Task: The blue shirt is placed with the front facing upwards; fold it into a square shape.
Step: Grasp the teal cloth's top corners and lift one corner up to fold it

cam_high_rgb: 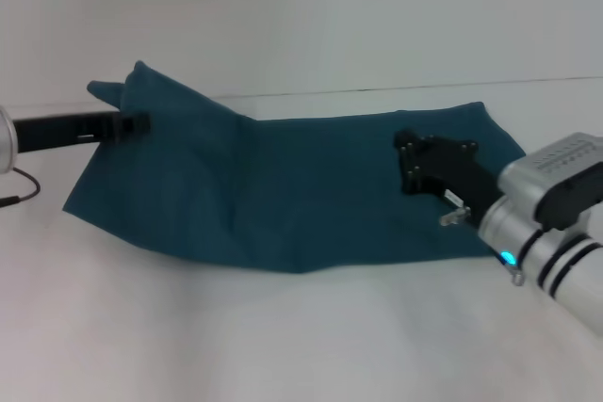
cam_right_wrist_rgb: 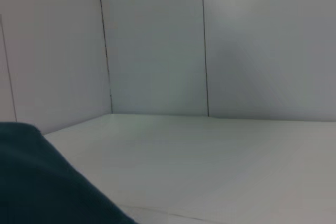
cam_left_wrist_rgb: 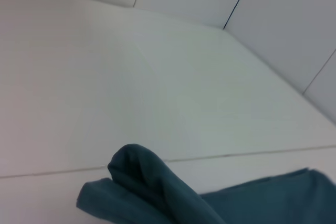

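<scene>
While the white table (cam_high_rgb: pixel 283 345) lies bare along its near edge, the right gripper (cam_high_rgb: pixel 412 165) comes in from the near right, its silver arm ending in a black claw that shows against the right part of the blue shirt (cam_high_rgb: pixel 311 195). How far that claw is open cannot be told, and whether it pinches the cloth, only touches it or is clear of it is not clear. Past it the shirt spreads wide across the middle of the table, plain dark teal side showing, its near edge sagging to a shallow point at centre. No box, bin or other holder shows on the table. Farther back on the left, the left gripper (cam_high_rgb: pixel 139 123) reaches in level from the left edge and meets the shirt at its raised far-left corner, where the fabric stands up in a peak off the table. In the left wrist view that corner shows as a bunched, rolled fold. Its fingers show in front of the cloth in the head view. White wall panels (cam_high_rgb: pixel 301 16) stand behind.
</scene>
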`<state>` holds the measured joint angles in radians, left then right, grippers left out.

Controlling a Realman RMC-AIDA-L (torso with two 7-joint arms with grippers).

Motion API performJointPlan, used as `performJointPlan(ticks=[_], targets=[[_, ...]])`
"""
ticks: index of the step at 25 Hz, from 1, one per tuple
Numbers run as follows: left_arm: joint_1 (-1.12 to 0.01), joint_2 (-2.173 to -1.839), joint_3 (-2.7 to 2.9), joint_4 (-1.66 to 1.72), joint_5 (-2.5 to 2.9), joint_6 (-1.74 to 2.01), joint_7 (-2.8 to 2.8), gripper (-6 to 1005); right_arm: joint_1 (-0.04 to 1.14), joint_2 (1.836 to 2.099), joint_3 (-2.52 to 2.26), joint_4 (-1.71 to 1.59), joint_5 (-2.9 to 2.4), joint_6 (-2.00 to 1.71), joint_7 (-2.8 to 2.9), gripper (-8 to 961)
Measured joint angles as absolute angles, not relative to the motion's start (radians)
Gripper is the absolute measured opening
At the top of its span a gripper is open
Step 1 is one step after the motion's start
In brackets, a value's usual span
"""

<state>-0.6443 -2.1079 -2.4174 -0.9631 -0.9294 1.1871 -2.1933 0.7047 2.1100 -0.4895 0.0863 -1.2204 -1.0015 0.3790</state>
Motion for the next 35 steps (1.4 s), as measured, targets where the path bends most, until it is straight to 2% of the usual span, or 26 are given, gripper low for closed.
performJointPlan(ticks=[1,7,19,35], targets=[[-0.644,-2.108,-2.424,-0.976,-0.934,1.203,-2.198,64,0.714,2.110,-0.479,0.101,-1.221,-1.000,0.367,121],[-0.642,-2.115,-2.426,-1.047,-0.936,1.256,-2.245,64,0.791,2.112,-0.469,0.174,-1.229,-0.938,0.354,30],[-0.631,-2.125,-2.427,-1.150,-1.012,1.329,-2.277,62,0.972,2.121,-0.416,0.313,-1.295,-0.730,0.361,29],[-0.646,-2.136,-2.416,-1.170,-1.069,1.340,-2.278,60,0.976,2.121,0.041,0.387,-1.827,-0.561,0.353,30]])
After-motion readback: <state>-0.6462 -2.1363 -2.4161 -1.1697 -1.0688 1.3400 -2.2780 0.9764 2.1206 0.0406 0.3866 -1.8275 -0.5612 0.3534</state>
